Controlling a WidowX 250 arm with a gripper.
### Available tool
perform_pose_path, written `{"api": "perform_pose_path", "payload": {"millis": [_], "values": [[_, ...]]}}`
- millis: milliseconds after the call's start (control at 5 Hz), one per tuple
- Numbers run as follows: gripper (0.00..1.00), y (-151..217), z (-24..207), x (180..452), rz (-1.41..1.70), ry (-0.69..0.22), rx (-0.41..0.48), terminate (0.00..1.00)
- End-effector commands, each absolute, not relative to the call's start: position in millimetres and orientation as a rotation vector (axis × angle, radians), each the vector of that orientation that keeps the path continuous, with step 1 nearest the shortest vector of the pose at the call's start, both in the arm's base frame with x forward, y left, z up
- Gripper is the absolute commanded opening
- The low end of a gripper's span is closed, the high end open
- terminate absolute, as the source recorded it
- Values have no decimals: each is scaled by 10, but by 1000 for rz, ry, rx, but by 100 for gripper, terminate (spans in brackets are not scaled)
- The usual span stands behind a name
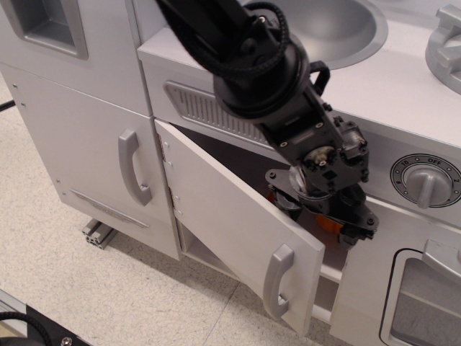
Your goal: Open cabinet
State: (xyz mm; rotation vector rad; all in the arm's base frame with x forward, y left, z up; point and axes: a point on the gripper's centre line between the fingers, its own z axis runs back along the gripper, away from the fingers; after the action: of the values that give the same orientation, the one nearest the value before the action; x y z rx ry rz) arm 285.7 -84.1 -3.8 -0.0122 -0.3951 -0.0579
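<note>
The cabinet door (223, 216) is a wide white panel hinged on its left side, standing partly open and swung out toward the camera. Its short grey handle (276, 282) is near the free right edge. My black gripper (323, 215) hangs just behind the door's top right edge, in the cabinet opening, with its jaws spread and nothing between them. One fingertip (286, 200) is close to the door's inner face; whether it touches is unclear. An orange object (328, 223) shows inside, mostly hidden by the gripper.
A taller white door with a long grey loop handle (134, 167) is to the left. The windowed oven door (425, 303) and a grey dial (426, 181) are to the right. A grey sink (335, 29) sits on top. Speckled floor lies below.
</note>
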Motion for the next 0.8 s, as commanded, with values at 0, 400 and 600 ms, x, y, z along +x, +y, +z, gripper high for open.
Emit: {"api": "perform_pose_path", "payload": {"millis": [0, 400, 600], "values": [[100, -431, 25, 2693, 14, -325, 52, 0], [100, 177, -98, 2509, 74, -265, 122, 0], [100, 384, -132, 2444, 79, -263, 145, 0]]}}
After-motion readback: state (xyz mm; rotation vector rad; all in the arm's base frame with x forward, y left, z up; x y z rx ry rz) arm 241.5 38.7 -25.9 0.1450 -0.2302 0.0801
